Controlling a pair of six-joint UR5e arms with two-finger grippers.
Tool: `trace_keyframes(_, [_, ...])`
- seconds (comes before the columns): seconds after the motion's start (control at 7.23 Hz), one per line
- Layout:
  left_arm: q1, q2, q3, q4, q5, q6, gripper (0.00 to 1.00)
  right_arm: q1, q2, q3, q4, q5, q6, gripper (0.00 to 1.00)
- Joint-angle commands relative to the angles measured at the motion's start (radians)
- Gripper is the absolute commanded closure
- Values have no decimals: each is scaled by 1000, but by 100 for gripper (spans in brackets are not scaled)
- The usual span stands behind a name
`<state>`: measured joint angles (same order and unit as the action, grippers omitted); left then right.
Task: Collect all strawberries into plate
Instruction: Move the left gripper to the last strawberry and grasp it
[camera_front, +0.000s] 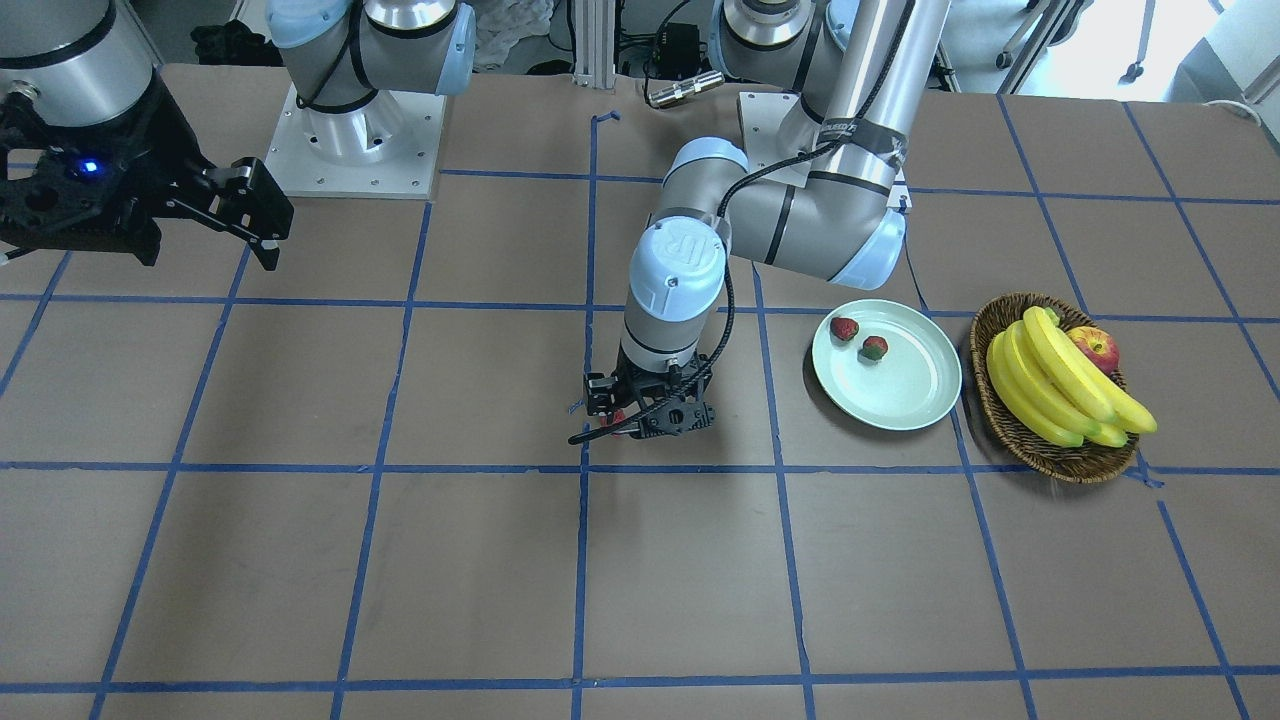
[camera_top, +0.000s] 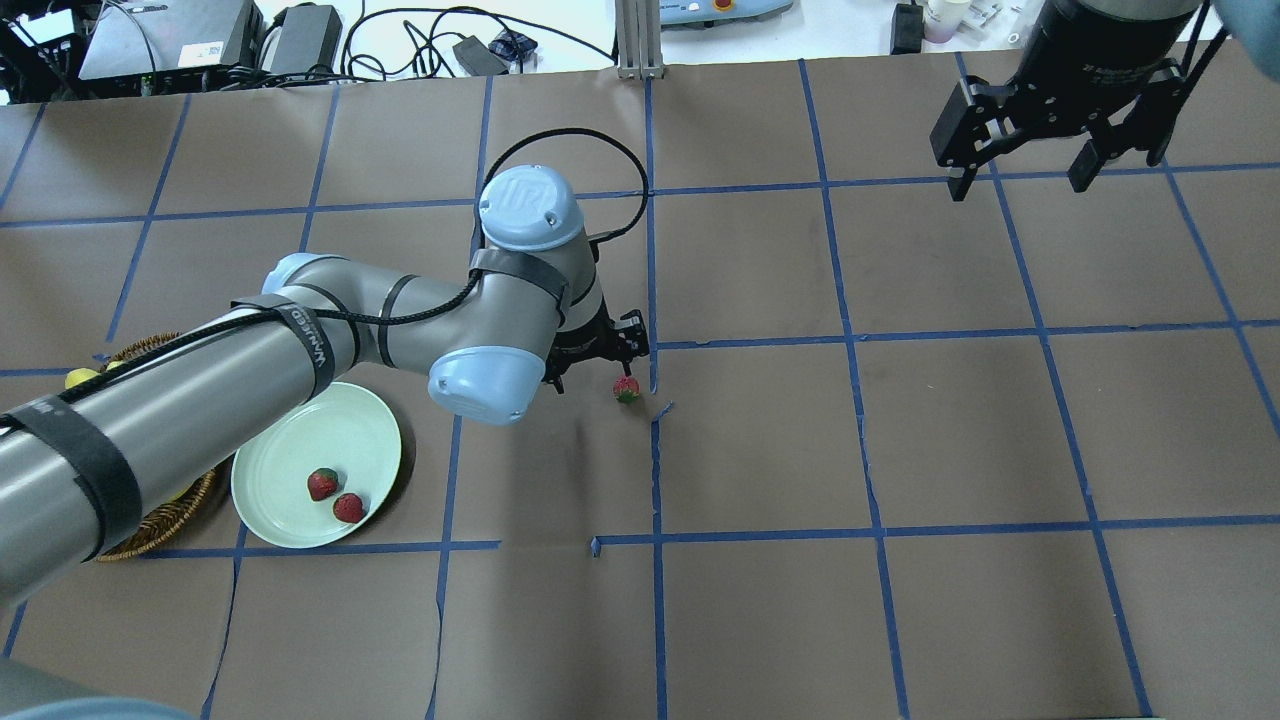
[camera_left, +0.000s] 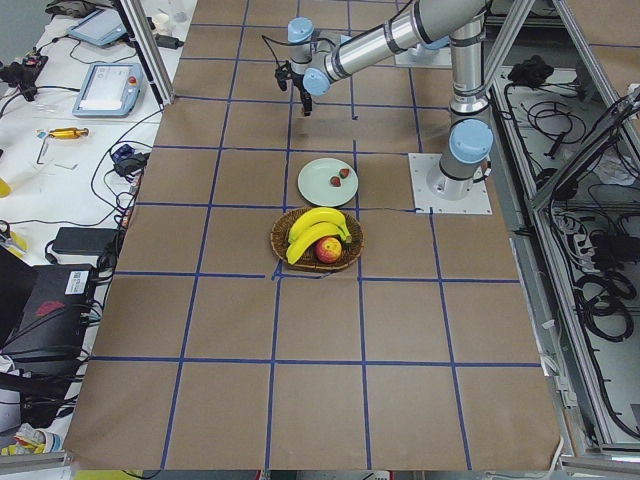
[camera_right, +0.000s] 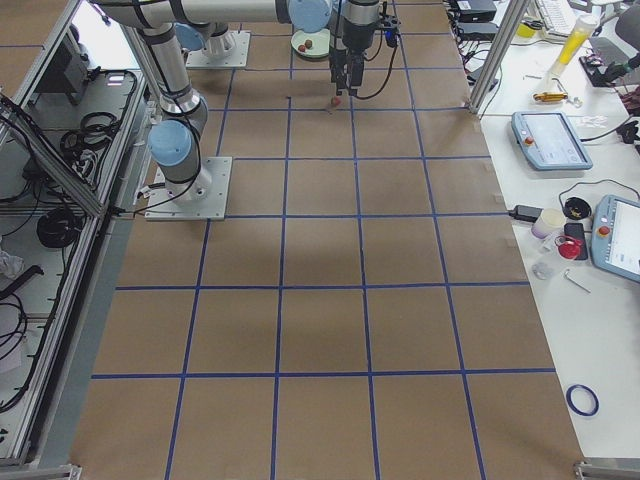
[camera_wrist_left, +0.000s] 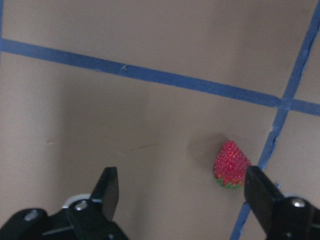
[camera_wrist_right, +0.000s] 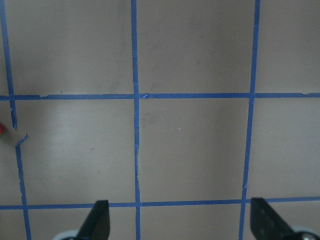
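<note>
Two strawberries (camera_top: 322, 484) (camera_top: 348, 508) lay on the plate (camera_top: 290, 425), the third strawberry (camera_wrist_left: 231, 164) well apart from it under the left gripper (camera_wrist_left: 181, 180), jaws spread, and the right gripper (camera_wrist_right: 181, 217) farther off, likewise spread.

The bench (camera_front: 300, 580) has a matt brown paper top, slightly creased, marked off with strips of blue tape (camera_front: 300, 466). The plate (camera_front: 900, 390) is smooth with a light gloss. The basket (camera_front: 1075, 465) is rough woven wicker. The strawberry (camera_wrist_left: 231, 164) on the bench has a pitted, faintly shiny skin. The left arm (camera_top: 200, 400) is brushed metal tubing with smooth pale-blue plastic caps (camera_top: 528, 205). The left hand (camera_wrist_left: 182, 187) and right hand (camera_top: 1018, 178) are matt black.
</note>
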<state>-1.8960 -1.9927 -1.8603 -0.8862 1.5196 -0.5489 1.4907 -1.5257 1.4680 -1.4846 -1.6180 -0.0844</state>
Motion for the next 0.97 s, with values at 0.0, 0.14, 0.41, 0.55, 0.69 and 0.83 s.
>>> trace_keyframes(0.0, [-49,-31,1,29,7,-51,19,0,1,0,0,-2,0,0])
trace_keyframes(0.14, [-49,-46,1,55,7,-45,25,0,1,0,0,-2,0,0])
trace_keyframes(0.41, [-49,-61,24,70,5,-31,65,0,1,0,-2,-2,0,0])
trace_keyframes(0.55, [-49,-55,50,61,7,7,87,0,1,0,-2,-2,0,0])
trace_keyframes(0.69, [-46,-37,61,50,11,44,91,0,1,0,-3,-2,0,0])
trace_keyframes(0.83, [-25,-2,55,-29,58,120,91,0,1,0,-5,-2,0,0])
